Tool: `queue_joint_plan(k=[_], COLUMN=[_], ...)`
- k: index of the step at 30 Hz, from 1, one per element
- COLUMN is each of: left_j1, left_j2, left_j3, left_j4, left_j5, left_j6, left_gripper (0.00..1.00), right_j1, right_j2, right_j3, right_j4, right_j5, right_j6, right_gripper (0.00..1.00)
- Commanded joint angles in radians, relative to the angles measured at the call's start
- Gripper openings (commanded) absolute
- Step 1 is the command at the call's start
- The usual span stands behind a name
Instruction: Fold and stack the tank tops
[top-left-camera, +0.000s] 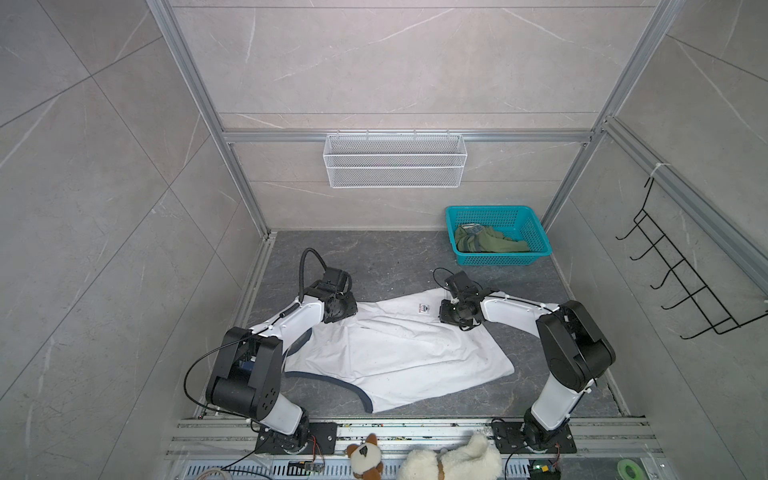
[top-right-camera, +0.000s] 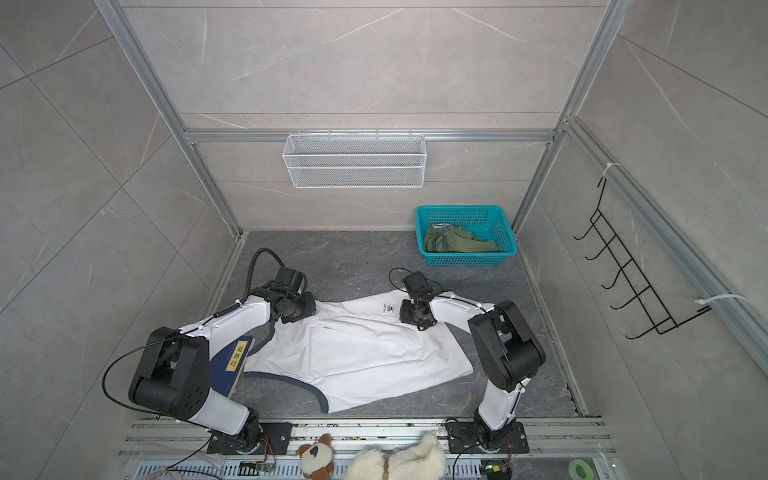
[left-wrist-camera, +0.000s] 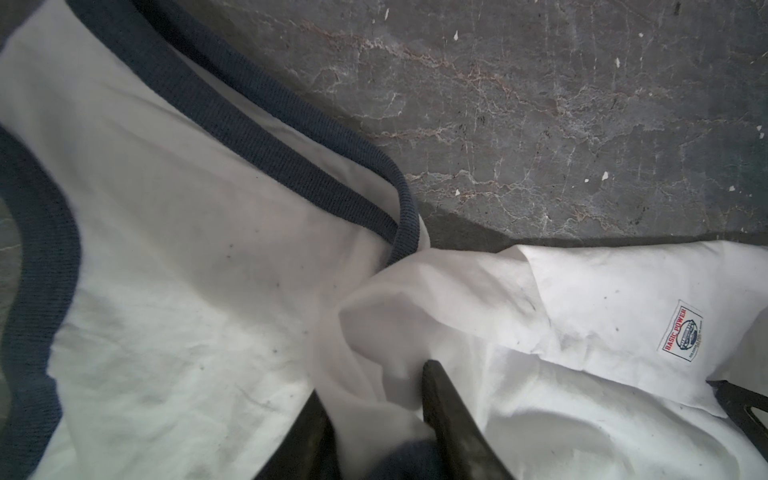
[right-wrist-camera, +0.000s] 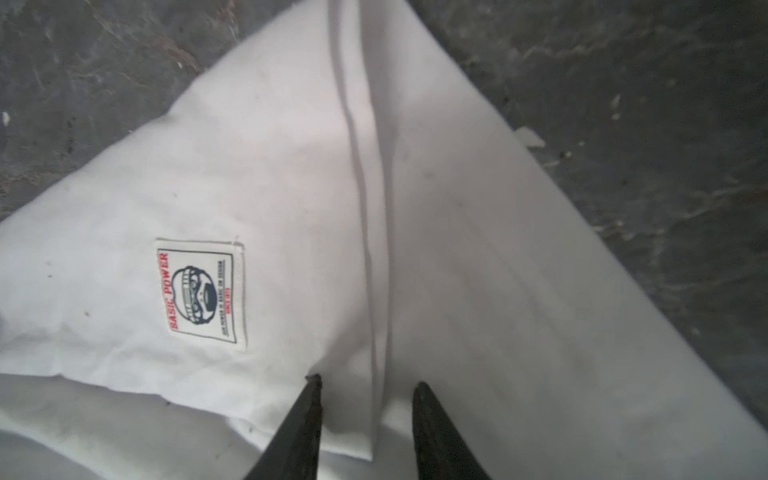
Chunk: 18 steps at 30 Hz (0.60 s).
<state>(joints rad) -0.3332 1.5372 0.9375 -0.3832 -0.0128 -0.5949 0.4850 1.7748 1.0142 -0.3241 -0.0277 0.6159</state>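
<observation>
White tank top (top-left-camera: 399, 353) lies spread on the grey table (top-left-camera: 395, 266). Left pincer (left-wrist-camera: 374, 386), narrowed, pinches a bunched fold beside the navy trim (left-wrist-camera: 291, 158). Right pincer (right-wrist-camera: 368, 382), partly open, straddles a cloth ridge near the label (right-wrist-camera: 201, 291); whether it grips, I cannot tell.

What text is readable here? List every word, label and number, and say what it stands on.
"BASIC POWER": red, on the sewn label of the white tank top.
Label's small print: too small to read.
Yellow sticker on a navy board: characters too blurred to read.
</observation>
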Motion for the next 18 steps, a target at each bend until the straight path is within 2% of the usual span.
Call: queue_joint_plan(k=[1,5,10,14,18], left_j1=[-0.004,-0.007,-0.007,-0.008,-0.015], left_j2=[-0.037,-0.04,-0.038,-0.043,-0.043], left_j3=[-0.006,-0.008,-0.002,0.007,0.032], left_j4=[0.025,0.028,0.03,0.033,0.033], left_j5=[0.026,0.032,0.038,0.054,0.073], left_j6=[0.002,0.009,0.027,0.047,0.083], left_gripper=[0.33,0.32,0.31,0.3,0.27], right_j1=[0.016,0.022,0.02,0.006,-0.054], right_j2=[0.02,0.014,-0.032,-0.128,-0.232], right_j3=[0.014,0.017,0.029,0.037,0.04], right_j4=[-0.035,-0.038,-0.05,-0.094,-0.137], right_j5=[0.001,0.007,0.035,0.158,0.256], right_j6=[0.012,0.007,-0.005,-0.021,-0.045], right_gripper=[0.32,0.22,0.0,0.0,0.0])
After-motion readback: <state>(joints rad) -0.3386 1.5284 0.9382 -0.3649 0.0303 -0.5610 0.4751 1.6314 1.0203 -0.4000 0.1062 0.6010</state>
